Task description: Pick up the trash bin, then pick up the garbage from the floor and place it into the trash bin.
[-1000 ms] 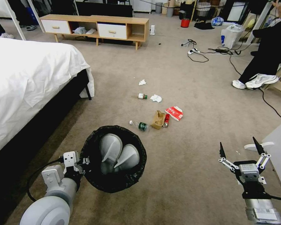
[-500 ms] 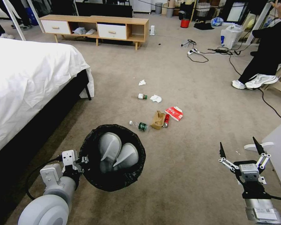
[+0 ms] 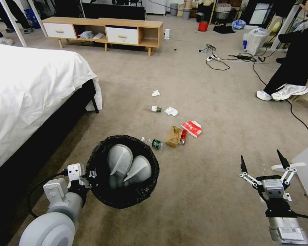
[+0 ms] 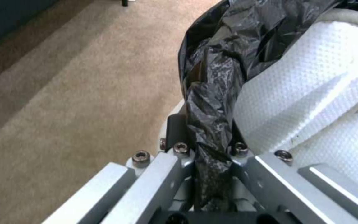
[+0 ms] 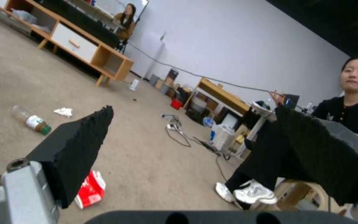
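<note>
My left claw [image 3: 89,177] is clamped on the bagged rim of the trash bin [image 3: 123,171], lower left of the head view. My right claw [image 3: 265,164] gapes empty, lower right. The garbage [image 3: 174,135] lies mid-frame; I'd keep the bin level while approaching.

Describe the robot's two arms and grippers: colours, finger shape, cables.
Left arm: rounded light-grey shell, black cable looping beside it, white blocky left gripper. Right gripper: silver-grey body with a label, white linkage bars, pointed black fingers with ribbed foam pads, black cable.
</note>
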Available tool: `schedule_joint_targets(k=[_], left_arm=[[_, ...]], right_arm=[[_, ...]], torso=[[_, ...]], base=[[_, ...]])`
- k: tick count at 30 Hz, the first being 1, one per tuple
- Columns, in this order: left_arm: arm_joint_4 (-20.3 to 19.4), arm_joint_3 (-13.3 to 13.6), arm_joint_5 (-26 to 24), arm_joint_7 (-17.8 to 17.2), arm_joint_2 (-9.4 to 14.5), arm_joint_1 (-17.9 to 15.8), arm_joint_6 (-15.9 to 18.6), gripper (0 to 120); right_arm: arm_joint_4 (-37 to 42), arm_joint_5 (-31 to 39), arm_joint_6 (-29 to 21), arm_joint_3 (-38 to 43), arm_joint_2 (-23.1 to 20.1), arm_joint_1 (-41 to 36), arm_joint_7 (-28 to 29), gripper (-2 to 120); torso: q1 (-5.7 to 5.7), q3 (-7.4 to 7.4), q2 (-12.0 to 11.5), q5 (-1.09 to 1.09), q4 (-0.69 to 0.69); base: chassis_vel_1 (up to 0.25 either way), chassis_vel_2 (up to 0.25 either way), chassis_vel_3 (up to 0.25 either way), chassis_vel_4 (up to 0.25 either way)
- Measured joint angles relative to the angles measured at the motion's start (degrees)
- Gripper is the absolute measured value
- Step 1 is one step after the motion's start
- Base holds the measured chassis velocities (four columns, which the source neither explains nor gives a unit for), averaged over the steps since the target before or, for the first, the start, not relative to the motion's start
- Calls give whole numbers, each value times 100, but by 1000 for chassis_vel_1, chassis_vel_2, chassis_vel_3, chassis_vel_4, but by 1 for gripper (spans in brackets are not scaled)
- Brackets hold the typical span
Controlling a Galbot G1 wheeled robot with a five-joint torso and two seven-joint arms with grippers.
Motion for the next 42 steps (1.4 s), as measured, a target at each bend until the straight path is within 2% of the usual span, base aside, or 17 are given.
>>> schedule_joint_targets(k=[25,42], left_arm=[[1,1,-5,1,-11,-9,2,2],[-2,-2,8,5,-24,11,2,2]], right_arm=[[-8,-23,0,-2,26,3,-2,100],[-41,-56,6,-26,56,17,16,100]], torso=[[0,0,0,-1,0],[0,1,0,1,0]], base=[[-162,168,167,-164],[-237,235,242,-242]])
